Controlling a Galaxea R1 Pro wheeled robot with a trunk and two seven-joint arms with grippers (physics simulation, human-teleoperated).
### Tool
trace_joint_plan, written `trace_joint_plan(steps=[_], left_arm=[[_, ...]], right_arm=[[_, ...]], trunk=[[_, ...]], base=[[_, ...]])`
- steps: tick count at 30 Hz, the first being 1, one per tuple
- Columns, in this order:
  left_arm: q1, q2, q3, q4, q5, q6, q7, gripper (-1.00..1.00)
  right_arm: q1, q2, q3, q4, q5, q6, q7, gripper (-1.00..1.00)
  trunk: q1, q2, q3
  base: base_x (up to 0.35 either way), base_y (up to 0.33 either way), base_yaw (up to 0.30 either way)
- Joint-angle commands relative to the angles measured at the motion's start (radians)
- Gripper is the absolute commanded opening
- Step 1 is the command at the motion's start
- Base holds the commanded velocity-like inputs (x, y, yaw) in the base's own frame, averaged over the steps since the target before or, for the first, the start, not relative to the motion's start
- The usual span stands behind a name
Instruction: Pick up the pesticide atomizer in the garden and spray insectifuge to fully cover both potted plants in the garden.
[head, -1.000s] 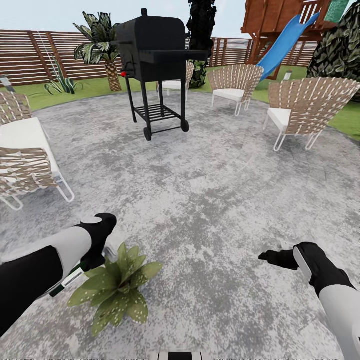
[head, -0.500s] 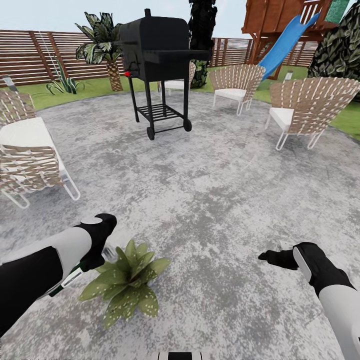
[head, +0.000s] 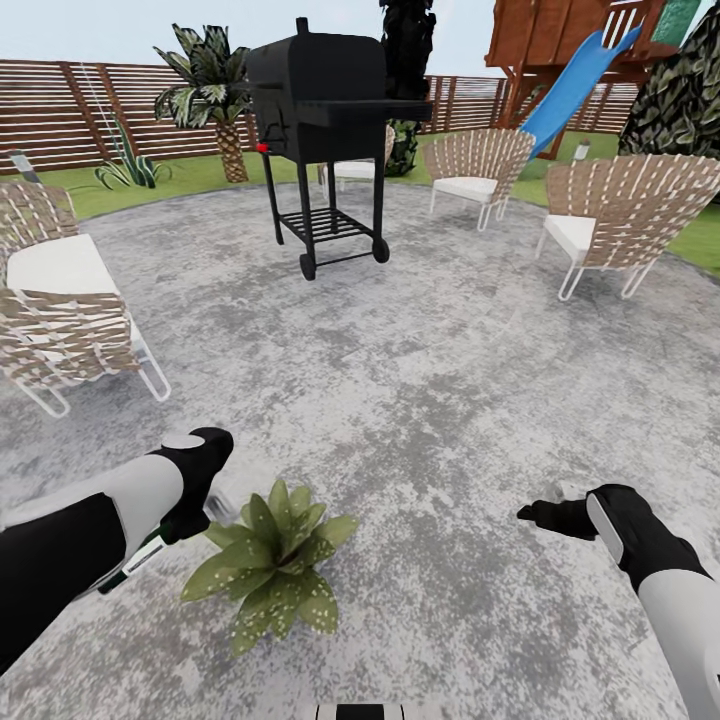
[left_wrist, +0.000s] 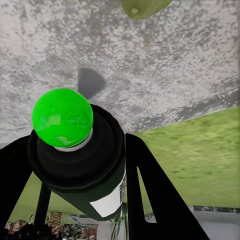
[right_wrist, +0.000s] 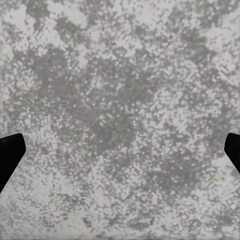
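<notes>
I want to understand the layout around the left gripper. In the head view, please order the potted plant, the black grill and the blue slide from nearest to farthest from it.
1. The potted plant: on the patio right beside the left gripper.
2. The black grill: across the patio, straight ahead.
3. The blue slide: beyond the patio, far right, near the fence.

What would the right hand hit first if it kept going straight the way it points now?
Most likely the grey mottled paved patio. The right hand is open, and its wrist view looks onto bare paving between the fingertips, though how far off is unclear.
</notes>
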Motion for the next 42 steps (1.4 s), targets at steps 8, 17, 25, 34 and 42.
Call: trace_joint_plan(steps=[8,17,25,34,42], left_arm=[[0.002,0.0,0.007,-0.003,-0.011,0.008,-0.01,-1.0],[0.002,-0.001,0.01,-0.002,-0.01,0.009,-0.013,-1.0],[0.002,0.001,0.009,-0.002,-0.01,0.009,-0.014,-1.0],[0.039,0.009,0.009,0.001,-0.01,0.007,-0.015,-1.0],[0.043,0.014,0.011,0.0,-0.01,0.007,-0.015,-1.0]], right_arm=[[0.0,0.0,-0.003,-0.001,-0.004,0.005,0.001,1.0],[0.0,0.0,-0.003,-0.001,-0.004,0.005,0.001,1.0],[0.0,0.0,-0.003,0.0,-0.004,0.005,0.001,1.0],[0.0,0.0,-0.003,0.0,-0.004,0.005,0.001,1.0],[0.0,0.0,-0.003,0.0,-0.004,0.005,0.001,1.0]], trunk=[[0.0,0.0,-0.001],[0.0,0.0,-0.001],[0.0,0.0,-0.001],[0.0,0.0,-0.001],[0.0,0.0,-0.001]], base=[[0.0,0.007,-0.086],[0.0,0.0,-0.112],[0.0,0.0,0.0],[0.0,0.0,0.0],[0.0,0.0,0.0]])
